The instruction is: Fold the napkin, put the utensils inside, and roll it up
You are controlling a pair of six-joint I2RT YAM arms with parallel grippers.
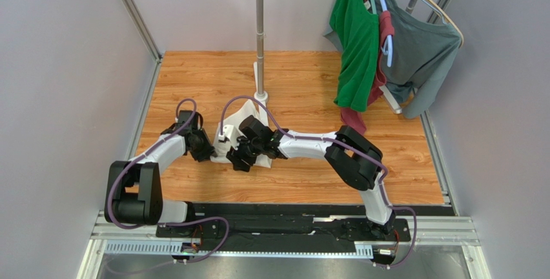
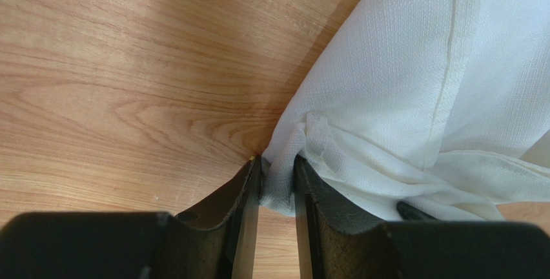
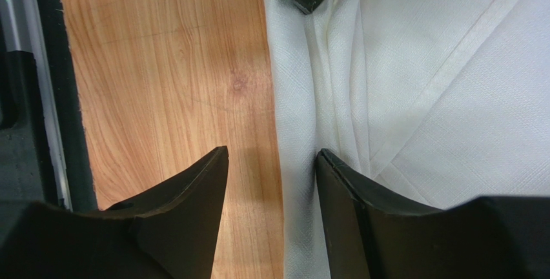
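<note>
Wooden tabletop [image 1: 303, 85] is carrying the napkin [image 1: 240, 116] at frame centre; left gripper [image 2: 277, 185] is pinching its bunched corner, right gripper [image 3: 272, 163] is hanging open astride its edge.

This is a robotics lab test cell, not a home. A wood-grain table [image 1: 310, 79] is boxed in by plain grey walls [image 1: 64, 66] set in aluminium posts [image 1: 132, 11]. Two arms, left [image 1: 155, 153] and right [image 1: 352, 156], are bolted to a black plate [image 1: 284, 227] on a metal rail [image 1: 129, 230], with purple cables [image 1: 116, 188] looping loose. The only household things are a napkin [image 1: 240, 116] and shirts, green [image 1: 355, 53], dark red and grey [image 1: 419, 53], hung from a pole stand [image 1: 260, 33].
</note>
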